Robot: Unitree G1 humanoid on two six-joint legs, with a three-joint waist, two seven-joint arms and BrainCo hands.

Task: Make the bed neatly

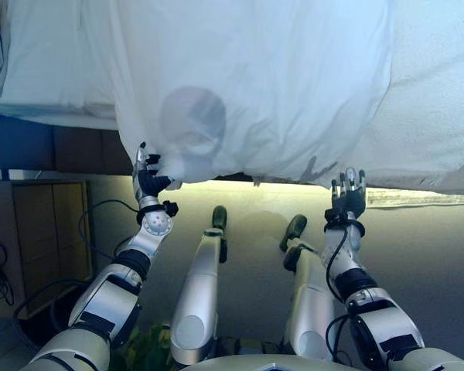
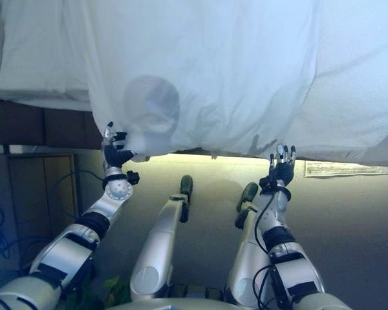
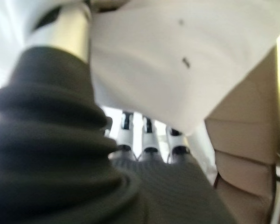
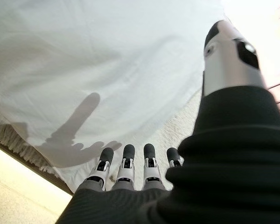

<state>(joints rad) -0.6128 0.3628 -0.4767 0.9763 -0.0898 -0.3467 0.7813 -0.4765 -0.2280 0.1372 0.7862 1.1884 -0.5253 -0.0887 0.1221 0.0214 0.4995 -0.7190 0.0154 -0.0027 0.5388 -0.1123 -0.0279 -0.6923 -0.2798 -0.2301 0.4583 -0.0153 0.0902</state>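
A white sheet [image 1: 255,85] lies spread over the bed [image 1: 441,116] and hangs over its near edge, its lower hem running between the two hands. The left hand [image 1: 147,179] is at the hem's left corner, and its fingers [image 3: 149,135] disappear under a fold of the cloth in the left wrist view, with the thumb above the fold. From the head views the dark-tipped fingers are at the sheet's corner, and the hand is open at the cloth there, though it is partly hidden. The right hand [image 1: 348,199] is raised just below the hem on the right side, palm toward the bed. Its fingers [image 4: 126,161] are straight and spread, apart from the cloth, holding nothing; their shadow falls on the sheet above them. Under the sheet on the right a rougher white mattress cover [image 4: 177,130] shows. A wooden cabinet [image 1: 50,232] stands on the floor [image 1: 433,263] at the left, below the bed's edge.
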